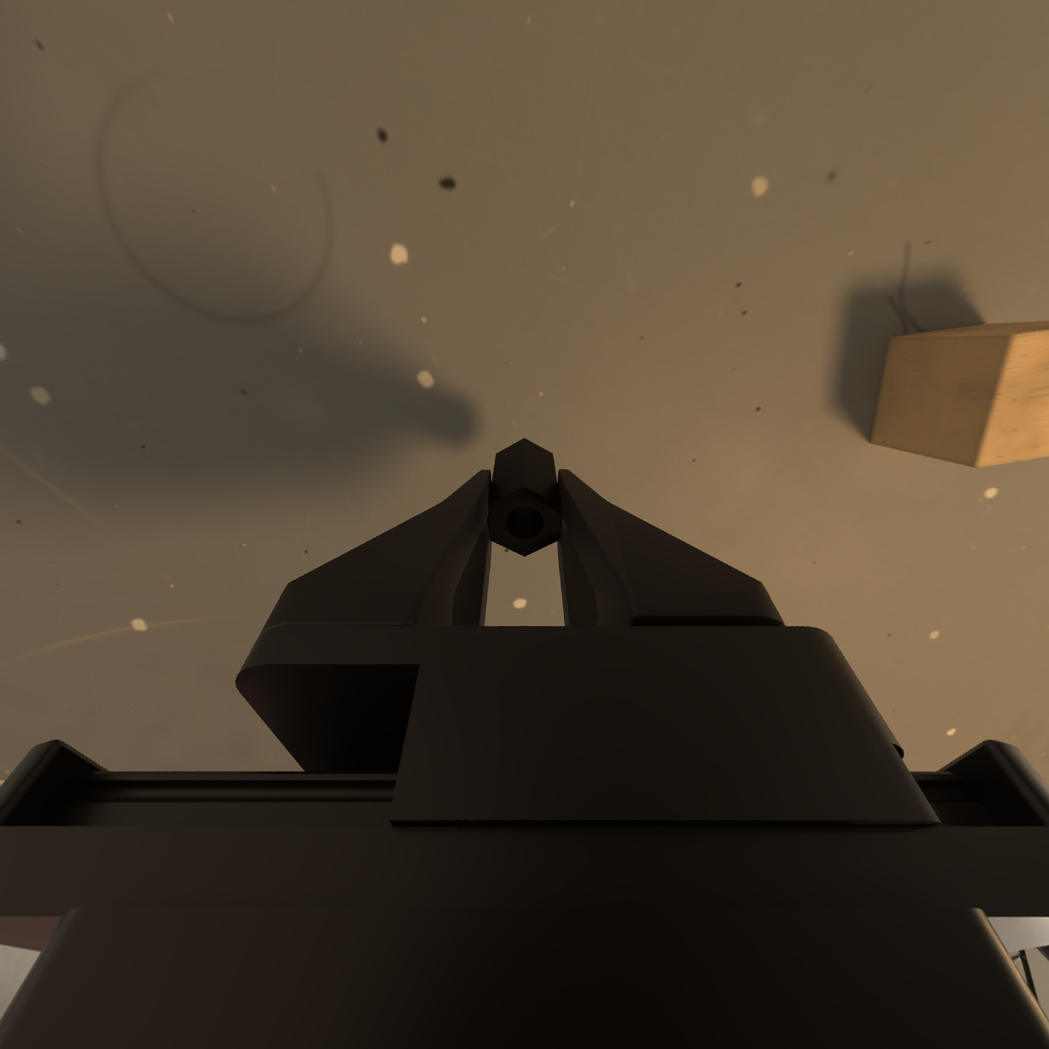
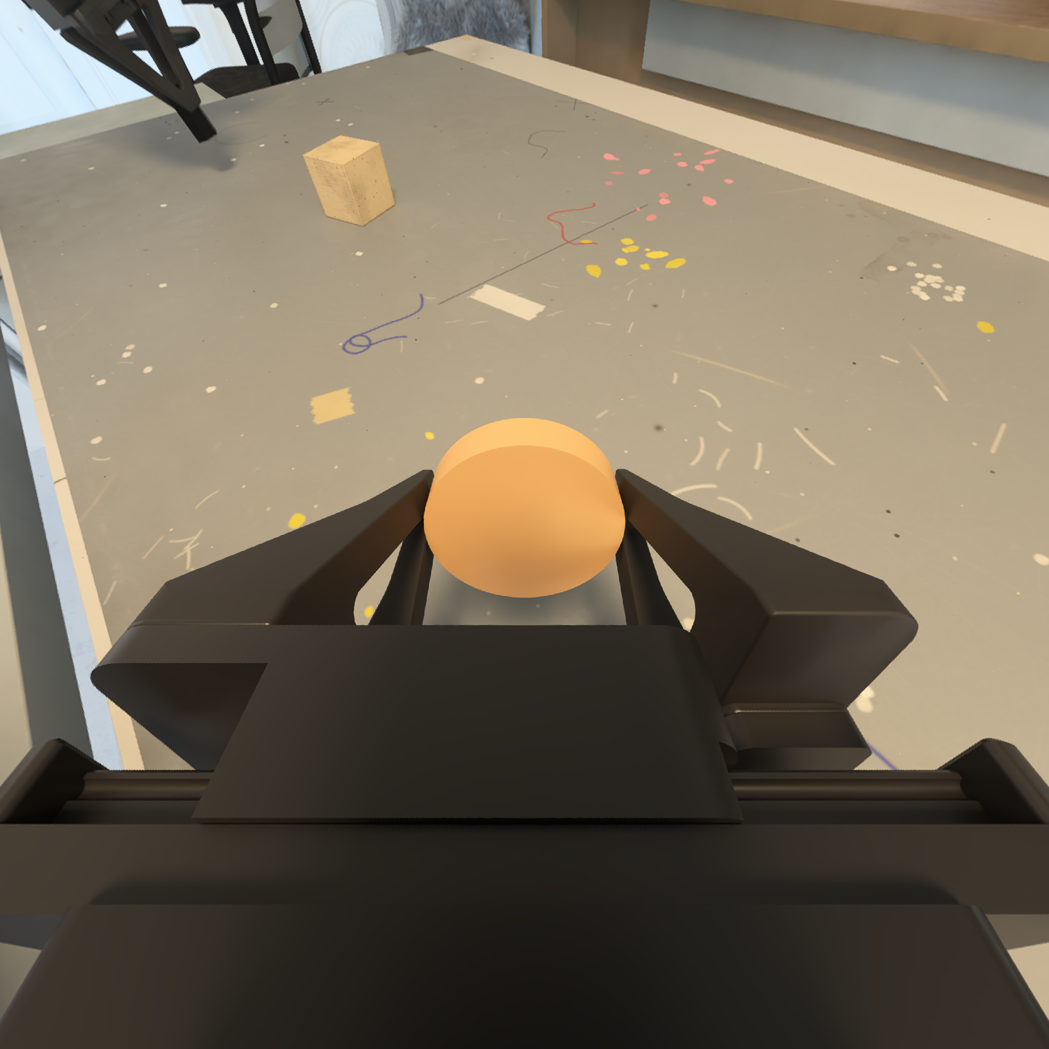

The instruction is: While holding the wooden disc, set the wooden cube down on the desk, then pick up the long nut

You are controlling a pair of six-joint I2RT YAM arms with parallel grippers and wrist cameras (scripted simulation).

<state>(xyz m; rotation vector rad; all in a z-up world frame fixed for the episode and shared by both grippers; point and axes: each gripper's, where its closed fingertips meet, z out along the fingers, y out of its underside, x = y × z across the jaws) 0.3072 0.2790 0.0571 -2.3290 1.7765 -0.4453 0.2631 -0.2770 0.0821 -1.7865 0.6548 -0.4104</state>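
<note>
Nearest, right gripper (image 2: 523,511) clamped on wooden disc (image 2: 523,511), above the desk (image 2: 794,352) toward its near edge. Farther, wooden cube (image 2: 349,180) standing free near the far left corner. Left gripper (image 1: 523,499) pinching long nut (image 1: 523,511) at the fingertips only. Risk: thin purchase, nut likely twisting or slipping out during the lift.

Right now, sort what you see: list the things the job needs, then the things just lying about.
Part of the job:
- long nut, clamped in the left gripper
- wooden disc, held by the right gripper
- wooden cube, standing on the desk

Just lying about:
- white tape strip
- tan tape scrap
</note>
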